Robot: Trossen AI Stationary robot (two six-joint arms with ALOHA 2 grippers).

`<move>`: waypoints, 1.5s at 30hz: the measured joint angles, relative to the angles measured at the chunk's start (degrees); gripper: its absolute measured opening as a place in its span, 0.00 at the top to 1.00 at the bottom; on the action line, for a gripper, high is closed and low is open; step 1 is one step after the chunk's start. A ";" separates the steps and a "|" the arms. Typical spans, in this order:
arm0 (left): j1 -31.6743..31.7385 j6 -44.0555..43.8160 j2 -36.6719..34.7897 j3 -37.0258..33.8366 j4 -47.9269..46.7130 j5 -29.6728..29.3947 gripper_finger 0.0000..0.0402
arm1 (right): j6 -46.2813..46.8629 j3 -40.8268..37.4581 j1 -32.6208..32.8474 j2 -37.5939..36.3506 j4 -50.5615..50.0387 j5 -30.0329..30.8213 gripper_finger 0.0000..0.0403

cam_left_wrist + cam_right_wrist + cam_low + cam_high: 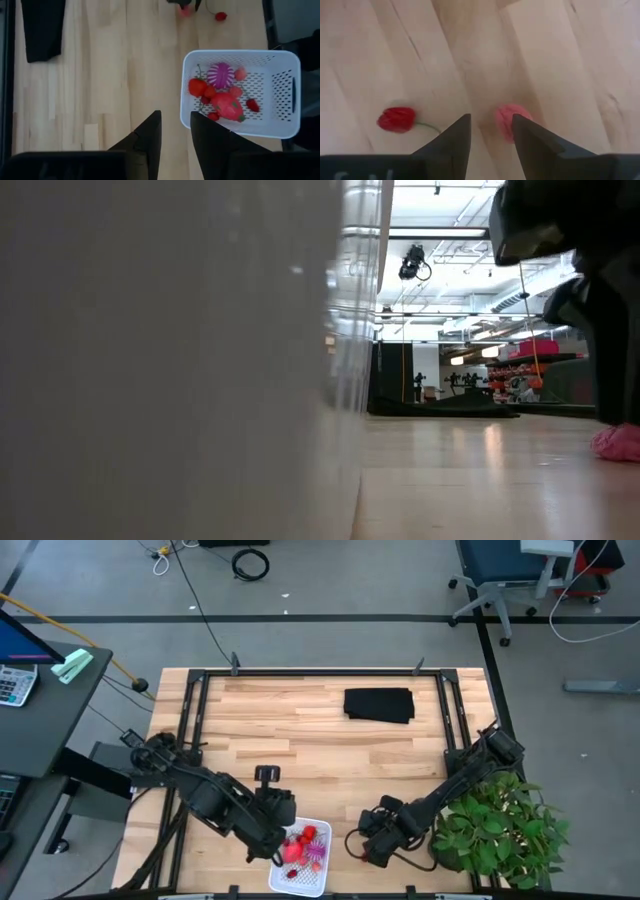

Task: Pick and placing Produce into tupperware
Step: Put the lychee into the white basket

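The white tupperware [240, 60] stands at the table's near edge and holds the produce: a spiky purple ball [220, 75], a larger red-pink piece [227, 106] and several small red pieces. My left gripper [175, 114] hangs open above the table just beside the tupperware [322, 880], with nothing between its fingers. My right gripper [491, 117] points down, open, low over the wood to the tupperware's right. A small pink piece [506, 120] lies on the table at one fingertip, partly hidden by it. A red piece with a green stem [396, 119] lies beside the gripper. My right gripper has one finger [525, 132] right at the pink piece's edge [502, 125], coming from above. The finger hides the spot, so I cannot tell whether it touches. The piece lies on the table.
A green leafy plant [500, 825] stands at the near right corner, close behind my right arm. A flat black cloth [380, 705] lies toward the far edge. In the low view the tupperware's wall [160, 360] fills the left half. Bare wood spans the table's middle.
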 joint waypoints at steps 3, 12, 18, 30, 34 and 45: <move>-0.33 -1.50 -1.04 0.00 -0.02 -0.01 0.72 | 0.05 -2.48 0.01 -0.20 3.25 0.37 0.62; -1.71 -3.20 -4.96 -0.02 -0.02 -0.92 0.75 | 1.67 -5.35 -0.31 0.02 3.65 4.80 0.62; -2.79 -4.95 -7.91 -0.02 -0.01 -1.88 0.77 | 1.70 -5.41 -0.32 0.13 2.80 7.21 0.62; -7.84 -7.44 -8.69 -0.02 0.01 -6.19 0.79 | 3.37 -4.87 0.11 -0.17 -1.69 1.13 0.62; -8.15 -7.47 -8.69 -0.02 0.01 -9.27 0.79 | 3.16 -2.33 0.24 -0.31 -2.28 -2.95 0.62; -8.20 -9.04 -8.67 -0.02 0.01 -9.89 0.81 | 3.83 2.15 2.20 -0.33 -6.27 -9.37 0.62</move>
